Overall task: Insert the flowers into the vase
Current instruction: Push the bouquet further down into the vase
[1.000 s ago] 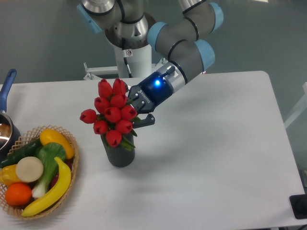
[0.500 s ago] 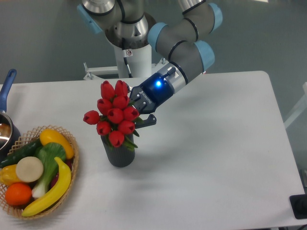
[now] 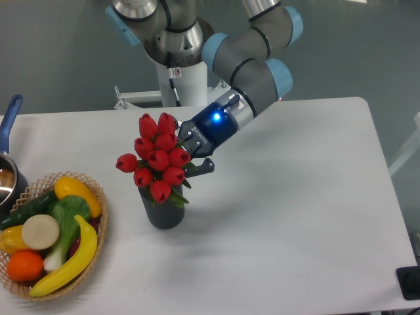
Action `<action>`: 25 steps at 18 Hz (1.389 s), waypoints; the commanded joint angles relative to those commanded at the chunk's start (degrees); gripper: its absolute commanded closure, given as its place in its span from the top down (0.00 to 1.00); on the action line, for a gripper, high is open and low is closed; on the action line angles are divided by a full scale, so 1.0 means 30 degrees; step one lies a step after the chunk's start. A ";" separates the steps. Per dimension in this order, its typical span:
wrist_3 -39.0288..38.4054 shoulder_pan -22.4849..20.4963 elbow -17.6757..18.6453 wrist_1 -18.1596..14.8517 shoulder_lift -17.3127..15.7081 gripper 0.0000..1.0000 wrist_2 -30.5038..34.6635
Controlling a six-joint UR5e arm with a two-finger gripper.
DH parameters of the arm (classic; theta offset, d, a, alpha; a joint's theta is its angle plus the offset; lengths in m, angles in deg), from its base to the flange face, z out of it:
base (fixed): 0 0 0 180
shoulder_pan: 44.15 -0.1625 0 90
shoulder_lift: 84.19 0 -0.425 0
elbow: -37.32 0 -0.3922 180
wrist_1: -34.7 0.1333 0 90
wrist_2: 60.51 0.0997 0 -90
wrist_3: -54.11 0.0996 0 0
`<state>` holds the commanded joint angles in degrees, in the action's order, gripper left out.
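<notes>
Shifted slightly right, flowers (image 3: pixel 157 157) sit in vase (image 3: pixel 164 212).

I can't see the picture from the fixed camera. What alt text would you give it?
A robot arm's gripper holds a bunch of red tulips at the mouth of a small dark vase on a white table. To the left sit a woven basket of fruit and vegetables and a blue-handled pot.
</notes>
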<state>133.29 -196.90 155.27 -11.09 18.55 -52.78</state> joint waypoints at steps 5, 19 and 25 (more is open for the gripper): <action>0.0355 0.0000 0.0000 0.0029 0.0235 0.38 0.0000; 0.0325 0.0000 0.0380 -0.0059 0.0527 0.38 0.0440; 0.0326 0.0000 0.0527 -0.0059 0.0616 0.38 0.0440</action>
<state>134.27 -196.90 156.85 -11.26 20.39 -51.46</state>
